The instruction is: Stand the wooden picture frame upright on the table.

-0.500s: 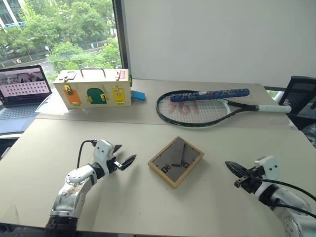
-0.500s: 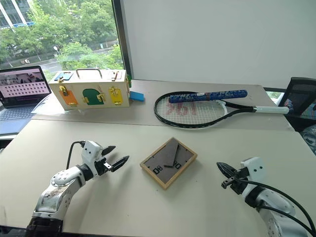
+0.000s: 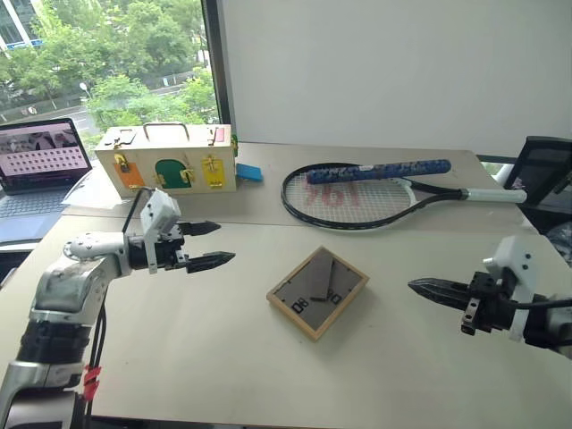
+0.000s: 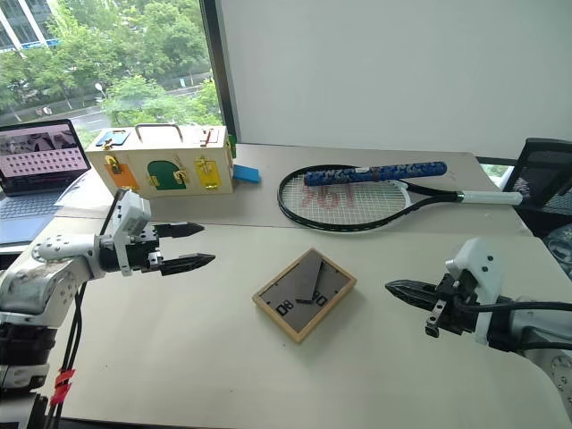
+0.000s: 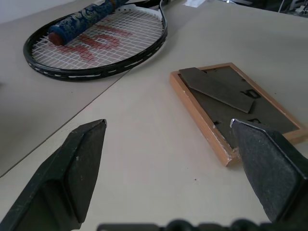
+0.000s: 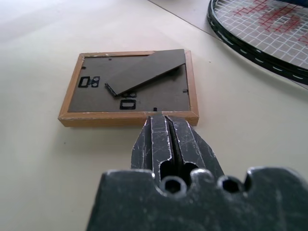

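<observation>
The wooden picture frame [image 3: 317, 291] lies flat on the table [image 3: 223, 357], face down, its dark grey backing up with the prop leg folded against it and the black "08" mark showing near one corner; it sits turned at an angle, roughly in the middle of the near tabletop, between the two arms and touched by neither. The left gripper [image 3: 208, 245] hangs in the air above the table on the frame's left side, pointing across toward it, its two black fingers spread wide with nothing between them; in the left wrist view the frame [image 5: 236, 108] shows past the gap between the fingers [image 5: 77, 163], well apart from them. The right gripper [image 3: 424, 288] hangs on the frame's right side, pointing back toward it, its fingers pressed together on nothing; in the right wrist view the closed tips [image 6: 161, 132] line up with the frame's near wooden edge [image 6: 130, 118], though whether they touch it cannot be told from there, and the head views show a clear gap. Farther back on the table lie a tennis racket [image 3: 357, 197] with a blue patterned tube [image 3: 380, 171] across its strings, a cream wooden box [image 3: 168, 158] with coloured latched doors, and an open laptop [image 3: 40, 165] at the far left
</observation>
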